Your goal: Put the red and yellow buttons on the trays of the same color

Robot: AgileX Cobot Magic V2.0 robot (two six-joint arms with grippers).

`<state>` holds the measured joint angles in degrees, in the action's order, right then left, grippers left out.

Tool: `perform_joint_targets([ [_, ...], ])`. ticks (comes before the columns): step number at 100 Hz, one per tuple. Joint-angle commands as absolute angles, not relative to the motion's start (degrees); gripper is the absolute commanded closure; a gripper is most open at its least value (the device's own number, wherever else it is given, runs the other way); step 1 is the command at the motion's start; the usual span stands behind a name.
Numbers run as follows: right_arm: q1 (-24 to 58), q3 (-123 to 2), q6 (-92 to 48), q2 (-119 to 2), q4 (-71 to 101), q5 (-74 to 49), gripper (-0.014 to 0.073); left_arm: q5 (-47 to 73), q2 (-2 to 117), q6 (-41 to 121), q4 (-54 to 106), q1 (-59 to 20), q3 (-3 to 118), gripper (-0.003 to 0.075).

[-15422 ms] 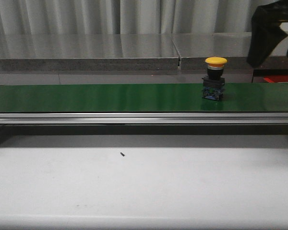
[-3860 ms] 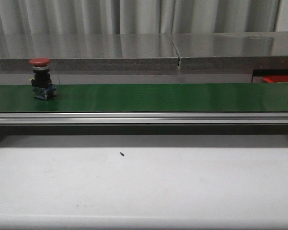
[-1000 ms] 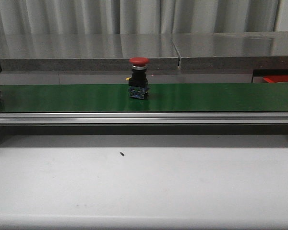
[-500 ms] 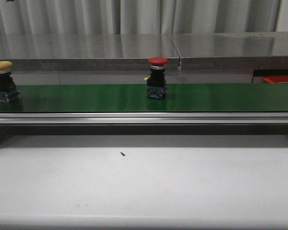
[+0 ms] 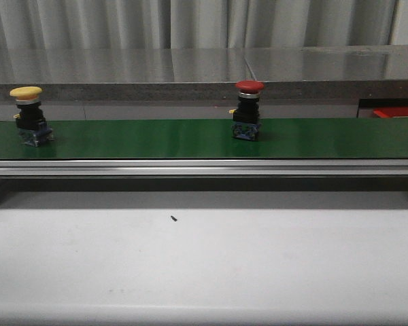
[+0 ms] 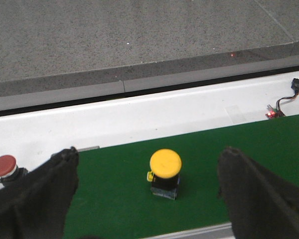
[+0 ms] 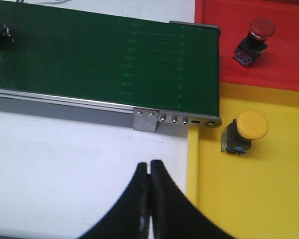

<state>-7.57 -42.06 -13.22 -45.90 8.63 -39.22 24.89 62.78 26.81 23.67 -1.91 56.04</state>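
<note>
A yellow button (image 5: 27, 115) rides the left part of the green belt (image 5: 156, 139), and a red button (image 5: 249, 109) stands right of the middle. Neither gripper shows in the front view. In the left wrist view my left gripper (image 6: 147, 153) hangs open above the belt, with the yellow button (image 6: 165, 172) between its fingers (image 6: 35, 199), untouched. The red button (image 6: 3, 167) shows beside one finger. My right gripper (image 7: 149, 163) is shut on nothing over the white table, beside the yellow tray (image 7: 269, 199). The red tray (image 7: 289, 55) lies beyond it.
The yellow tray holds another yellow button (image 7: 244, 130) and the red tray holds another red button (image 7: 254, 40). The belt's metal end (image 7: 179, 119) meets the trays. A small black speck (image 5: 173, 219) lies on the white table. A stone counter (image 5: 190, 68) runs behind the belt.
Both buttons have moved to the right along the belt. The yellow button has come fully into the front view at the left.
</note>
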Motion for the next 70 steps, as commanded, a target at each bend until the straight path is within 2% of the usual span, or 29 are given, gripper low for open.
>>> perform_joint_targets([
  [1,-7.65,-43.49,-13.6,-45.47,8.53,-35.4,0.066,19.28,56.34,26.95,26.25,-2.37,52.44,0.0255],
  [15,-7.65,-43.49,-13.6,-45.47,8.53,-35.52,0.066,17.8,48.32,26.95,27.36,-2.37,44.81,0.0399],
  [38,-7.65,-43.49,-13.6,-45.47,8.58,-35.39,0.066,16.75,38.42,26.95,27.36,-2.37,37.23,0.0737],
  [60,-7.65,-43.49,-13.6,-45.65,10.01,-36.58,0.0648,16.02,36.81,26.95,27.36,-2.37,36.06,0.0739],
  [65,-7.65,-43.49,-13.6,-45.65,10.01,-37.21,0.0603,16.45,36.92,26.95,27.36,-2.37,36.06,0.0739],
  [70,-7.65,-43.49,-13.6,-45.65,10.01,-37.58,0.0503,16.57,37.0,26.95,27.36,-2.37,35.96,0.0739],
])
